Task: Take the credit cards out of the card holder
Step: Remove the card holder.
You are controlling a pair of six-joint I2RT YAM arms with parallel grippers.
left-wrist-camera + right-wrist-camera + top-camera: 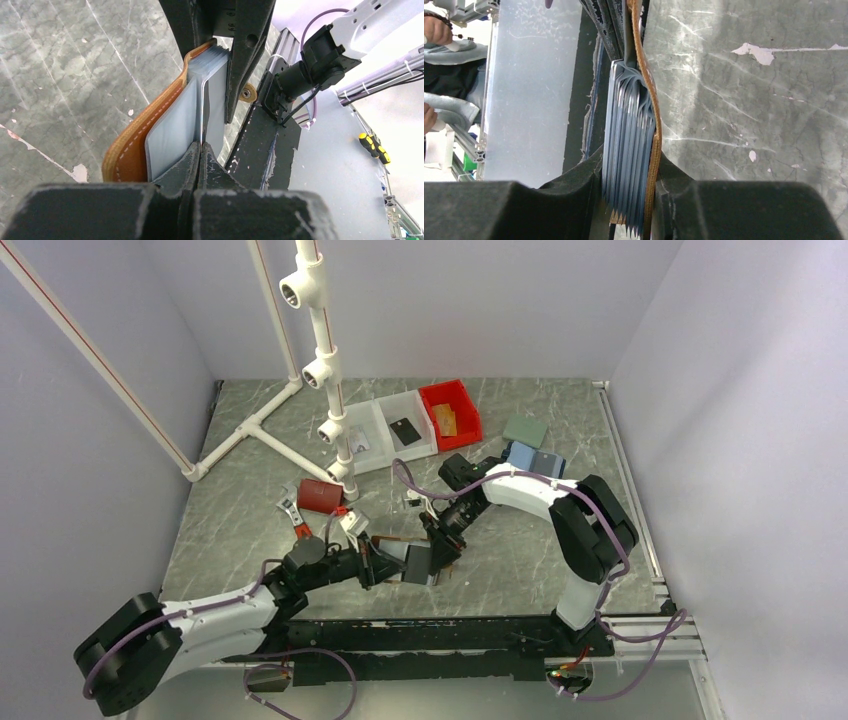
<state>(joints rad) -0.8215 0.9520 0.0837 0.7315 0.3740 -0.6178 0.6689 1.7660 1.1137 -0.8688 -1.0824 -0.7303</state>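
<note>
Right tool clamps the card holder on edge as an anchor. Left tool is clenched on a pale card by its edge, likely to pull it out.

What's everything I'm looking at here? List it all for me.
table: one, grey marble, under everything
pipe frame: one, white, back left
clear bins: two, back centre
red bin: one, right of the clear bins
black card: one, in a clear bin
pad: one, grey-green, back right
blue case: one, grey panel, beside the pad
box: one, dark red, by the pipe foot
tool: one, orange-handled, near the box
handles: two, yellow-black, off the table
card holder: one, brown, pale blue sleeves, between both grippers
left gripper: shut on a pale sheet of the card holder
right gripper: shut on its stack
</note>
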